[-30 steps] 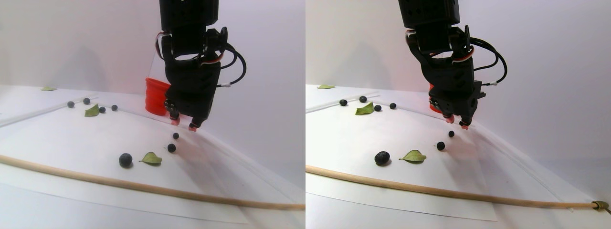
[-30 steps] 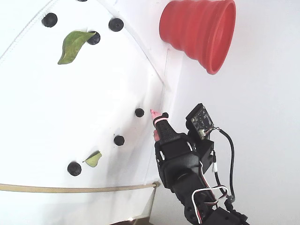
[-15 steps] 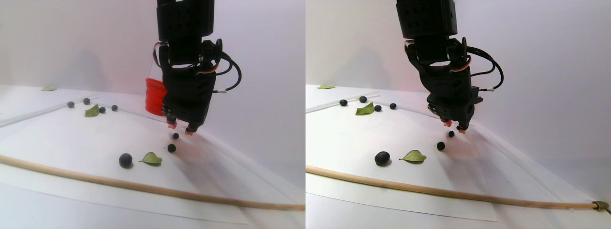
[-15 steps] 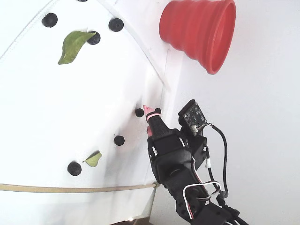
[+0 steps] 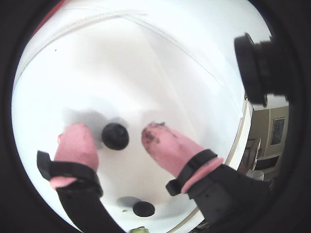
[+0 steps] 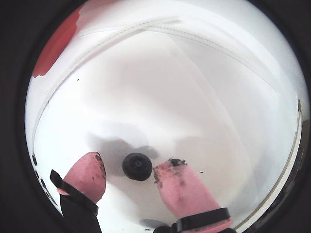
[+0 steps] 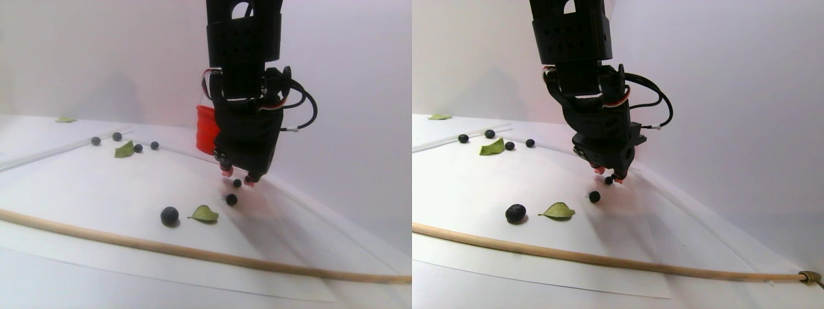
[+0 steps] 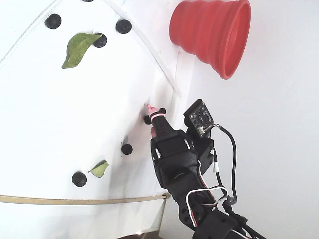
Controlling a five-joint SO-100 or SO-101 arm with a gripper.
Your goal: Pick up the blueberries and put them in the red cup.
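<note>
Between the two pink fingertips (image 5: 75,143), at lower centre of a wrist view, sits one of the blueberries (image 5: 115,136); the end effector (image 5: 116,141) is spread, with a gap on each side of the berry. A second berry (image 5: 144,208) lies at the bottom edge.

The other wrist view shows the same berry (image 6: 137,166) near the right fingertip (image 6: 177,182), and a sliver of the red cup (image 6: 56,46) at upper left.

Stereo pair view: the end effector (image 7: 235,176) hangs just above the white tabletop (image 7: 96,187).

Fixed view: the red cup (image 8: 212,32) stands at upper right, well apart from the end effector (image 8: 152,119).

Risk: the berry is round and off-centre, so uneven finger contact on closing could roll it out.
</note>
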